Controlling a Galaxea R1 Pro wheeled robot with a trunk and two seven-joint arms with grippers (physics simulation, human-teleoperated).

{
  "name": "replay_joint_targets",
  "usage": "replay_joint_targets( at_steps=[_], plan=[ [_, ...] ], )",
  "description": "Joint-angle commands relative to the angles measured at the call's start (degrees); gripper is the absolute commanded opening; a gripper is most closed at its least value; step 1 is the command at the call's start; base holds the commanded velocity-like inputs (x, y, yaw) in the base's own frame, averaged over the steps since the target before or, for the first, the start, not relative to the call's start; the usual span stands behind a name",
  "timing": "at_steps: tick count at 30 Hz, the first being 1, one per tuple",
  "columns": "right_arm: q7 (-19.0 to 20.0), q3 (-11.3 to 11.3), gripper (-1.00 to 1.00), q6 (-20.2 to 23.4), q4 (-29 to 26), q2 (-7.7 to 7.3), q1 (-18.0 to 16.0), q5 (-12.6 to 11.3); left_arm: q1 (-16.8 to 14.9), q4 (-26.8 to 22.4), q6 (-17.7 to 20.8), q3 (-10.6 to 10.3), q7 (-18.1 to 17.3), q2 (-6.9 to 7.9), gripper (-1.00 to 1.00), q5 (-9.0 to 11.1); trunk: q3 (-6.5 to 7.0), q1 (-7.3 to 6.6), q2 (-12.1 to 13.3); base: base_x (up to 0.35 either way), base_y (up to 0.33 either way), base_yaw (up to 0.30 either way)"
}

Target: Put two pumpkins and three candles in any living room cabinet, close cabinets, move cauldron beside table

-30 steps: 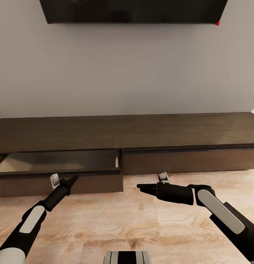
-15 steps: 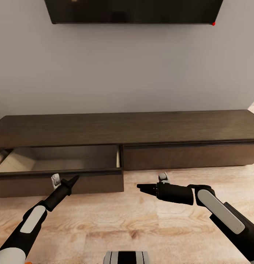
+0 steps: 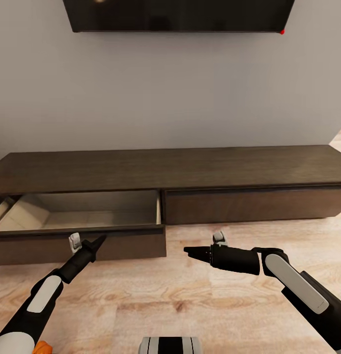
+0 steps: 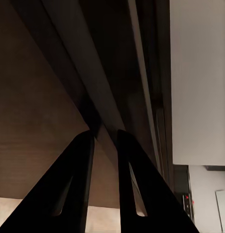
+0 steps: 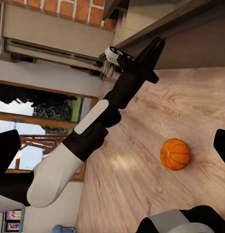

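The long dark-brown cabinet (image 3: pixel 200 169) runs along the grey wall. Its left drawer (image 3: pixel 82 212) is pulled out, and the part of its pale beige inside that I see holds nothing. The right drawer front (image 3: pixel 254 205) is closed. My left gripper (image 3: pixel 101 240) hangs just in front of the open drawer's front panel, its fingers (image 4: pixel 85 145) holding the panel's edge. My right gripper (image 3: pixel 186 251) is over the floor, its fingers (image 5: pixel 222 145) spread wide and empty. One orange ribbed pumpkin (image 5: pixel 175 154) lies on the floor beside my base, and its edge shows at the head view's lower left (image 3: pixel 42 348).
A dark TV (image 3: pixel 180 14) hangs on the wall above the cabinet. Light wood floor (image 3: pixel 190 300) stretches between the cabinet and my base (image 3: pixel 170 345). The right wrist view shows a window (image 5: pixel 39 126) and a brick wall (image 5: pixel 68 9) behind my left arm.
The whole head view has shifted: the cabinet sits higher and smaller, more of the open drawer's inside shows, and the pumpkin's edge has come into view. Both arms hold their pose.
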Motion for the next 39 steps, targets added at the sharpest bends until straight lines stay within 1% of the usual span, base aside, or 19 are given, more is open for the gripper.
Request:
replay_joint_targets(
  at_steps=[1, 26, 39],
  plan=[
    [0.2, 0.1, 1.0, 0.0, 0.0, -0.04, -0.1, 0.1, 0.0, 0.0, 0.4, 2.5, 0.0, 0.02, -1.0, 0.7, -0.04, -0.02, 0.0, -0.026, 0.0, 0.0],
    [0.2, 0.1, 1.0, 0.0, 0.0, -0.03, -0.1, 0.1, 0.0, 0.0, 0.4, 2.5, 0.0, -0.06, -1.0, 0.7, -0.04, -0.02, 0.0, -0.093, 0.011, 0.0],
    [0.2, 0.1, 1.0, 0.0, 0.0, -0.02, -0.1, 0.1, 0.0, 0.0, 0.4, 2.5, 0.0, -0.06, -1.0, 0.7, -0.04, -0.02, 0.0, -0.01, 0.002, 0.0]
  ],
)
